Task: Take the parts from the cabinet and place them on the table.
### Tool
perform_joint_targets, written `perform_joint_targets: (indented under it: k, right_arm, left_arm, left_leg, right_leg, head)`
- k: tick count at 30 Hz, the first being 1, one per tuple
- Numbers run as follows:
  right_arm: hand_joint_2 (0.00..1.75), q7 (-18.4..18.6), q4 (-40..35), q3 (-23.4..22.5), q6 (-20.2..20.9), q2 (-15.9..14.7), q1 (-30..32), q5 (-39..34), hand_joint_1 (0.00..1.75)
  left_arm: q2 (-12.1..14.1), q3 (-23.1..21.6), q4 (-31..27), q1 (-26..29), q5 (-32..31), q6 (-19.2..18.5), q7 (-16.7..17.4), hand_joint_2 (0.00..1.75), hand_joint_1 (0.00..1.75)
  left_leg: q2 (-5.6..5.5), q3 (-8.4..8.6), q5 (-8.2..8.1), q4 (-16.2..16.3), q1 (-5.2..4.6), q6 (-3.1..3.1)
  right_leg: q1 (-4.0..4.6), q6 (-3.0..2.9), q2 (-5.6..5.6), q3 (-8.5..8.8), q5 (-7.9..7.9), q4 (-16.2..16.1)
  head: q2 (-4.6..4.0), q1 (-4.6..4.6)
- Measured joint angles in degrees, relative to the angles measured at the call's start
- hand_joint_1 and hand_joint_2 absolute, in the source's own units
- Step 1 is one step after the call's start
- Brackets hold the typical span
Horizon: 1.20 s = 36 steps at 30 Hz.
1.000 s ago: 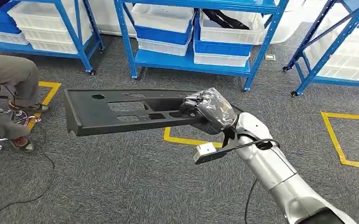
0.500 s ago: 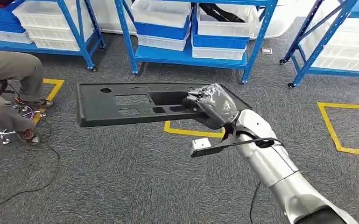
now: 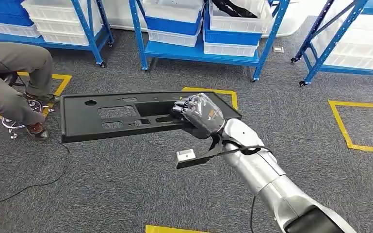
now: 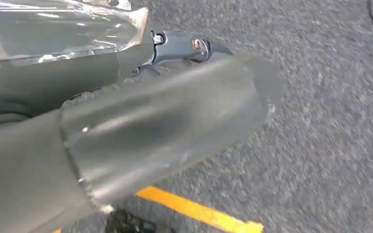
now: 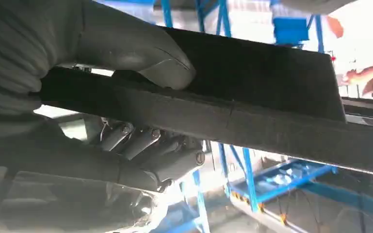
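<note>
One black plastic panel (image 3: 126,114) is in view, a long flat part with several cutouts. It is held roughly level above the grey carpet (image 3: 126,194), clear of the floor. The right hand (image 3: 199,114) grips the panel at its right end; the rest of the panel extends unsupported toward the left. In the right wrist view the thumb (image 5: 140,53) presses on one face of the panel edge (image 5: 252,121) and the darker fingers (image 5: 145,145) curl against the opposite face, clamped on the part. A clear plastic cover wraps the hand and blurs its outline in the head view.

The left hand (image 4: 126,121) appears close up and blurred over the carpet; the finger position cannot be determined.

Three blue shelving racks (image 3: 194,51) stand along the far edge of the carpet, each cut off at the top of the head view. They carry white and blue bins (image 3: 172,24); the bin count cannot be made out. Yellow tape squares (image 3: 354,131) mark the carpet. One seated person (image 3: 9,82) is at the left edge, partly cut off.
</note>
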Motion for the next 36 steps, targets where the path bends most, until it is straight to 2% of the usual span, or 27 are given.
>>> perform_joint_targets:
  k: [1,2,3,4,5,6,7,8,9,10,12,13,14,15,16,17,18,26,27,29,30,31,32,33,34,35,36]
  right_arm:
    - [1.75,-0.1,0.3,0.0,0.2,0.0,-0.2,-0.5,1.68]
    - [1.75,-0.2,0.4,0.0,0.1,-0.2,-0.3,-0.7,1.68]
    - [1.75,-0.3,0.6,0.0,0.1,-0.3,-0.3,-0.9,1.68]
    - [1.75,-0.3,0.7,0.0,-0.1,-0.5,-0.3,-0.7,1.68]
    - [1.75,-0.3,0.9,0.0,-0.3,-0.7,-0.3,-0.4,1.68]
    - [1.75,-0.1,1.0,0.1,-0.4,-0.8,-0.3,-0.3,1.68]
    - [1.75,0.0,1.0,0.1,-0.5,-0.9,-0.3,-0.3,1.68]
    - [1.75,0.2,1.0,0.1,-0.5,-0.9,-0.4,-0.3,1.68]
    - [1.75,0.2,0.9,0.1,-0.7,-0.9,-0.6,-0.3,1.68]
    - [1.75,0.2,0.9,0.1,-0.9,-0.9,-0.8,-0.3,1.68]
    - [1.75,0.2,0.9,0.1,-1.1,-1.0,-0.9,-0.4,1.68]
    - [1.75,0.3,0.9,0.1,-1.1,-1.0,-0.9,-0.4,1.68]
    - [1.75,0.4,0.9,0.1,-1.1,-1.0,-0.9,-0.3,1.68]
    - [1.75,0.4,0.8,0.1,-1.3,-1.0,-1.0,-0.3,1.68]
    - [1.75,0.4,0.8,0.1,-1.4,-1.0,-1.0,-0.3,1.68]
    - [1.75,0.4,0.8,0.2,-1.5,-1.1,-0.9,-0.3,1.68]
    - [1.75,0.5,0.7,0.2,-1.5,-1.2,-0.8,-0.2,1.68]
    - [1.75,1.2,0.4,0.8,-1.5,-1.3,-0.8,0.8,1.68]
    - [1.75,1.4,0.1,0.8,-1.5,-1.2,-0.8,0.8,1.68]
    - [1.75,1.8,-0.8,0.8,-1.5,-1.1,-0.7,1.2,1.68]
    - [1.75,1.9,-1.1,0.7,-1.5,-1.2,-0.6,1.3,1.68]
    - [1.75,1.9,-1.2,0.7,-1.5,-1.2,-0.5,1.4,1.68]
    - [1.75,2.0,-1.4,0.7,-1.6,-1.2,-0.6,1.5,1.68]
    - [1.75,2.0,-1.5,0.7,-1.6,-1.4,-0.5,1.6,1.68]
    - [1.75,2.1,-1.6,0.7,-1.7,-1.5,-0.2,1.7,1.68]
    - [1.75,2.3,-1.6,0.8,-1.7,-1.6,0.3,1.7,1.68]
    - [1.75,2.4,-1.6,0.8,-1.7,-1.7,0.7,1.7,1.68]
  left_arm:
    - [0.1,0.0,0.0,0.0,-0.3,0.0,-0.2,0.0,0.0]
    - [0.1,0.0,0.0,0.0,-0.6,0.1,-0.3,0.0,0.0]
    - [0.1,0.0,0.0,0.0,-0.8,0.1,-0.3,0.0,0.0]
    - [0.1,0.0,0.0,0.1,-0.9,0.2,-0.3,0.0,0.0]
    - [0.0,0.0,0.0,0.1,-1.0,0.3,-0.3,0.0,0.0]
    - [0.0,0.0,0.0,0.1,-1.0,0.3,-0.4,0.0,0.0]
    - [0.0,0.0,0.0,0.1,-1.0,0.5,-0.4,0.0,0.0]
    - [0.0,0.0,0.0,0.1,-1.1,0.7,-0.4,0.0,0.0]
    - [-0.1,0.0,0.0,0.1,-1.1,0.8,-0.4,0.0,0.0]
    - [-0.1,0.0,0.0,0.1,-1.1,0.9,-0.4,0.0,0.0]
    - [-0.1,0.0,0.0,0.1,-1.2,0.9,-0.4,0.0,0.0]
    - [-0.1,0.0,0.0,0.1,-1.2,0.9,-0.4,0.0,0.0]
    - [-0.1,0.0,0.0,0.1,-1.2,0.9,-0.4,0.0,0.0]
    - [-0.1,0.0,0.0,0.1,-1.4,0.9,-0.4,0.0,0.0]
    - [-0.1,0.0,0.0,0.2,-1.6,0.9,-0.4,0.0,0.0]
    - [-0.1,0.0,0.0,0.2,-1.6,0.9,-0.4,0.0,0.0]
    - [-0.1,0.0,0.0,0.2,-1.6,0.9,-0.4,0.0,0.0]
    - [-0.1,0.0,0.0,0.2,-1.6,1.2,-0.3,0.0,0.0]
    - [0.0,0.0,0.0,0.2,-1.6,1.2,-0.3,0.0,0.0]
    - [0.0,0.0,0.0,0.2,-1.6,1.2,-0.4,0.0,0.0]
    - [-0.3,0.0,0.0,0.2,-1.6,1.2,-0.4,0.0,0.0]
    - [-0.3,0.0,0.0,0.2,-1.6,1.2,-0.5,0.0,0.0]
    - [-0.2,0.0,0.0,0.2,-1.6,1.2,-0.5,0.0,0.0]
    - [-0.2,0.0,0.0,0.2,-1.6,1.2,-0.4,0.0,0.0]
    - [-0.2,0.0,0.0,0.2,-1.6,1.2,-0.5,0.0,0.0]
    - [-0.2,0.0,0.0,0.2,-1.6,1.2,-0.5,0.0,0.0]
    - [-0.2,0.0,0.0,0.2,-1.6,1.2,-0.5,0.0,0.0]
  left_leg:
    - [0.05,-0.8,0.61,0.0,-0.1,0.56]
    - [0.05,-1.58,1.27,0.0,-0.25,0.74]
    - [0.05,-2.32,1.83,0.1,-0.45,0.85]
    - [0.06,-2.99,2.4,0.1,-0.68,0.91]
    - [0.07,-3.62,2.88,0.1,-0.88,0.96]
    - [0.1,-4.25,3.37,0.1,-1.1,0.97]
    - [0.11,-4.73,3.8,0.1,-1.29,0.94]
    - [0.12,-5.02,4.16,0.1,-1.38,0.87]
    - [0.17,-5.22,4.47,0.2,-1.57,0.66]
    - [0.24,-5.46,4.82,0.3,-1.73,0.35]
    - [0.33,-5.51,5.36,0.2,-1.57,-0.19]
    - [0.36,-5.31,5.82,-0.4,-1.56,-0.51]
    - [0.36,-5.56,3.82,-0.4,-1.65,0.84]
    - [0.35,-5.78,4.56,-0.4,-1.63,1.18]
    - [0.31,-5.9,6.61,-0.7,-1.39,0.14]
    - [0.31,-5.92,5.99,-0.6,-1.23,-0.72]
    - [0.25,-6.1,6.71,-0.7,-1.19,-0.34]
    - [0.24,-6.54,7.18,-0.6,-1.08,-0.63]
    - [0.14,-6.6,7.1,-0.5,-1.17,-0.1]
    - [0.08,-5.92,7.81,-2.3,-1.21,0.78]
    - [0.24,-5.07,8.68,-3.9,-0.11,0.79]
    - [0.12,-4.65,9.03,-4.7,-0.49,0.93]
    - [0.08,-4.66,9.48,-5.0,-0.26,1.19]
    - [0.0,-4.85,9.56,-5.1,-0.14,1.07]
    - [-0.2,-5.12,9.66,-5.1,-0.03,0.88]
    - [-0.52,-5.52,9.86,-5.0,0.17,0.54]
    - [-0.86,-5.86,10.07,-4.9,0.42,0.18]
  right_leg:
    - [0.03,-0.52,0.03,-1.28,-3.25,3.8]
    - [0.06,-0.72,0.04,-2.7,-6.09,8.6]
    - [0.15,-0.6,0.06,-3.98,-7.84,13.3]
    - [0.41,-0.18,0.11,-4.33,-8.06,16.4]
    - [0.59,0.18,0.1,-3.63,-7.11,16.8]
    - [0.83,0.43,0.11,-1.54,-5.51,14.9]
    - [1.19,0.33,0.1,1.57,-4.23,10.8]
    - [1.46,-0.34,0.1,5.66,-3.81,5.1]
    - [2.03,-1.57,0.07,9.59,-5.38,-0.6]
    - [2.32,-2.02,0.02,11.12,-5.9,-3.3]
    - [2.48,-2.44,0.1,10.11,-5.6,-3.0]
    - [2.36,-2.91,0.11,10.0,-5.18,-3.6]
    - [1.78,-2.76,0.12,10.43,-5.12,-3.9]
    - [1.98,-2.99,0.14,10.33,-4.84,-3.9]
    - [2.12,-3.26,0.19,9.83,-4.66,-3.6]
    - [2.22,-3.41,0.2,9.59,-4.52,-3.6]
    - [2.3,-3.61,0.19,9.54,-4.38,-3.4]
    - [2.42,-3.8,0.19,9.08,-3.98,-3.0]
    - [1.99,-3.33,0.12,9.15,-3.69,-3.3]
    - [2.59,-2.82,0.1,9.59,-3.34,-4.3]
    - [2.78,-3.08,0.04,9.2,-3.78,-3.6]
    - [2.65,-3.14,0.22,8.43,-4.93,-2.3]
    - [2.45,-3.41,0.29,7.27,-6.63,0.4]
    - [2.22,-3.39,0.35,5.43,-8.59,4.5]
    - [1.73,-3.24,0.36,3.45,-10.5,8.9]
    - [1.21,-2.78,0.36,1.77,-11.86,12.5]
    - [0.81,-2.15,0.35,1.52,-11.88,13.2]
  head:
    - [0.0,0.38]
    - [0.0,0.4]
    - [0.0,0.4]
    - [0.0,0.42]
    - [0.0,0.38]
    - [0.0,0.4]
    - [0.0,0.42]
    - [0.0,0.38]
    - [0.0,0.31]
    - [0.0,0.31]
    - [0.0,0.4]
    - [0.0,0.24]
    - [0.0,0.35]
    - [0.0,0.24]
    - [0.0,0.22]
    - [0.0,0.31]
    - [0.0,0.29]
    - [0.0,0.27]
    - [0.0,0.27]
    - [0.0,0.18]
    - [0.0,0.27]
    - [0.0,0.29]
    - [0.0,0.36]
    - [0.0,0.24]
    - [0.0,0.27]
    - [0.0,0.24]
    - [0.0,0.24]
